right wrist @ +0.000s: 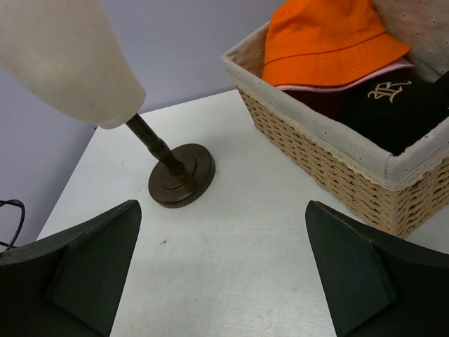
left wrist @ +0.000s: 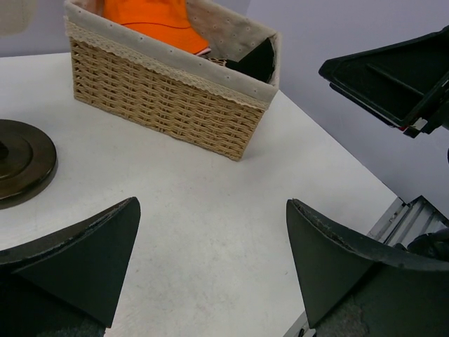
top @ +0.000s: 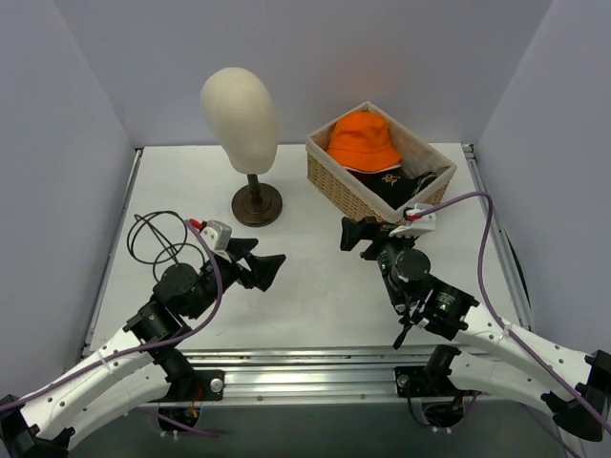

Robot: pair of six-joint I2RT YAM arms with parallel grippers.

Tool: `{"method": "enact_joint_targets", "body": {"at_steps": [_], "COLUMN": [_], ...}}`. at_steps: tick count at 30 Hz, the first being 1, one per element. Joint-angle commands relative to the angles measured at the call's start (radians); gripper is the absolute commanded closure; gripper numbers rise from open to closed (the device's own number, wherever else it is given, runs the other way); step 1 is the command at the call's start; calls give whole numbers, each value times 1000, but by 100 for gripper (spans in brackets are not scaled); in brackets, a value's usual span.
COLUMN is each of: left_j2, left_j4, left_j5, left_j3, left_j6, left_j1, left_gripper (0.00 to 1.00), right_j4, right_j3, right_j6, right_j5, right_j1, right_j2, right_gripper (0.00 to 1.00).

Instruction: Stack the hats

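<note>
A bright orange bucket hat (top: 363, 141) lies on top inside the wicker basket (top: 417, 204) at the back right. A black cap with a gold emblem (top: 394, 181) lies beside it, toward the basket's near end. In the right wrist view the orange hat (right wrist: 330, 42) covers a pale pink hat, of which only a thin edge (right wrist: 393, 70) shows, next to the black cap (right wrist: 400, 105). My left gripper (top: 265, 263) hovers open over bare table at centre left. My right gripper (top: 356, 239) stands open just in front of the basket. Neither holds anything.
A cream mannequin head (top: 239, 114) stands bare on a dark round stand (top: 257, 203) at the back left. Grey walls close in three sides. A loop of black cable (top: 153, 239) lies by the left arm. A metal rail (top: 315, 363) runs along the near edge.
</note>
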Motion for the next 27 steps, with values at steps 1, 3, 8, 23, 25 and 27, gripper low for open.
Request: {"method": "enact_joint_targets", "body": {"at_steps": [1, 3, 8, 23, 25, 27], "left_j2": [-6, 2, 43, 83, 78, 57], "left_j4": [4, -2, -42, -63, -25, -20], "left_j5": [-63, -92, -135, -259, -258, -256], "left_j3": [44, 47, 108, 88, 61, 50], "left_j6": [3, 3, -22, 4, 27, 31], "left_j1": [-4, -4, -4, -110, -138, -138], "left_gripper": [6, 6, 6, 6, 6, 6], "right_j4": [29, 16, -23, -282, -300, -252], "right_j3": [-6, -3, 3, 216, 265, 281], "right_j6": [6, -13, -27, 162, 164, 101], "right_j5": [52, 53, 145, 216, 140, 46], "right_j1": [8, 8, 5, -237, -277, -298], "right_j2": [-21, -25, -16, 143, 199, 247], "right_gripper": [0, 0, 1, 14, 14, 14]}}
